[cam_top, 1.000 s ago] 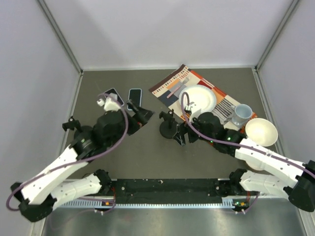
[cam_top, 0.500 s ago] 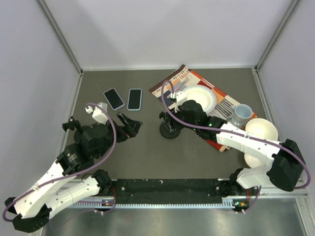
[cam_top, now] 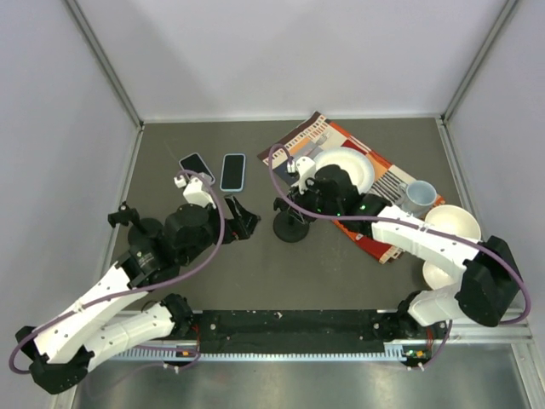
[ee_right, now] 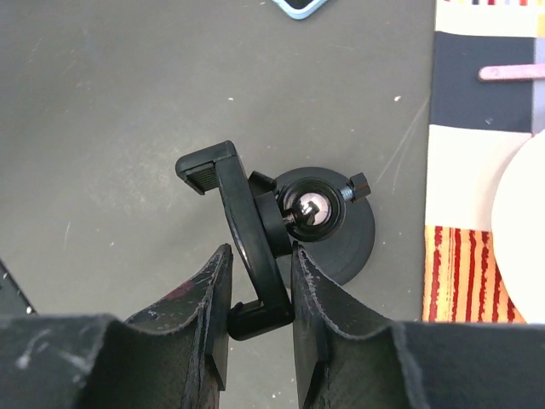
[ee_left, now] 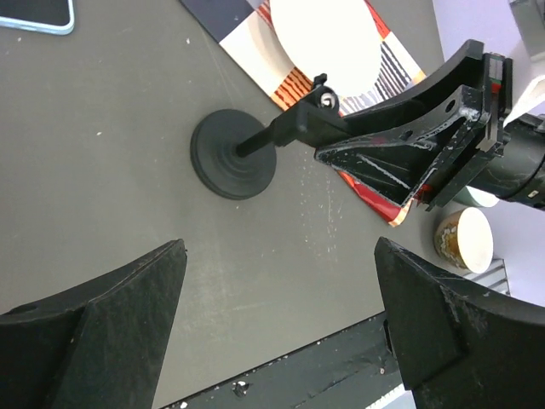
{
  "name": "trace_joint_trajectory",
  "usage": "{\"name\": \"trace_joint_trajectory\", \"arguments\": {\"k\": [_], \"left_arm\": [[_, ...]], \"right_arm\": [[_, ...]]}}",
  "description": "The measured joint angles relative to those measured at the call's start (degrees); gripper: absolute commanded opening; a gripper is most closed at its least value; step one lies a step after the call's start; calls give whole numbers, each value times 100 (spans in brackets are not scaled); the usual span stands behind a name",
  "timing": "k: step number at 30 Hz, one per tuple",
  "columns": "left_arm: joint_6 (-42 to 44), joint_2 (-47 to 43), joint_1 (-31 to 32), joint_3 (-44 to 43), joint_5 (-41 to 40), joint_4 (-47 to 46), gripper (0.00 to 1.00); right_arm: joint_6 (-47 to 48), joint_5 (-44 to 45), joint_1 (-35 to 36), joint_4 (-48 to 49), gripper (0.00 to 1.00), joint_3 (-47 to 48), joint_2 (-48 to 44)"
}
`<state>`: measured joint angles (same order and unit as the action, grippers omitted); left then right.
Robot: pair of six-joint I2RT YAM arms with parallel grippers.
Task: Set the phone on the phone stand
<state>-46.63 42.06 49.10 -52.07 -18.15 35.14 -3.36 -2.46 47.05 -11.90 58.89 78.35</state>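
Note:
Two phones lie flat at the back left: a black one (cam_top: 195,166) and a blue-edged one (cam_top: 232,171). The black phone stand (cam_top: 291,225) sits mid-table on its round base (ee_right: 345,234), with its cradle (ee_right: 243,221) tilted on a ball joint. My right gripper (ee_right: 260,277) is shut on the lower end of that cradle, and both fingers (ee_right: 311,285) press against it. My left gripper (ee_left: 277,256) hangs open and holds nothing, left of the stand (ee_left: 232,155) and just in front of the phones. In the top view the left gripper (cam_top: 243,220) and the right gripper (cam_top: 294,198) flank the stand.
A patterned placemat (cam_top: 379,183) at the back right carries a white plate (cam_top: 349,169) and a grey mug (cam_top: 419,198). A white bowl (cam_top: 451,228) stands at the right edge. Grey walls enclose the table on three sides.
The right arm swung left over the stand and its jaws closed onto the cradle. The left arm drew back, then came forward again near the phones, jaws still open.

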Motion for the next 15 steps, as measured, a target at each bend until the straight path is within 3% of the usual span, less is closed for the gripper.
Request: {"name": "trace_joint_trajectory", "arguments": {"k": [5,6,7,8,13,15], "left_arm": [[170,378,-136,-120,280,-238,97],[205,485,-190,-184,367,-260,98],[247,621,-267,-238,466,-273,98],[297,748,-382,-304,623,-269,98],[570,1241,-1510,-564,1672,-192,99],[820,1633,-2194,-798,2177,-81,99]], "right_arm": [[387,-1134,-415,-55,0,0,0],[457,-1268,-463,-76,26,0,2],[514,-1335,-483,-94,38,2,7],[570,-1375,-485,-105,57,4,9],[417,-1392,-479,-315,93,15,-33],[186,-1329,-479,-437,99,11,-203]]}}
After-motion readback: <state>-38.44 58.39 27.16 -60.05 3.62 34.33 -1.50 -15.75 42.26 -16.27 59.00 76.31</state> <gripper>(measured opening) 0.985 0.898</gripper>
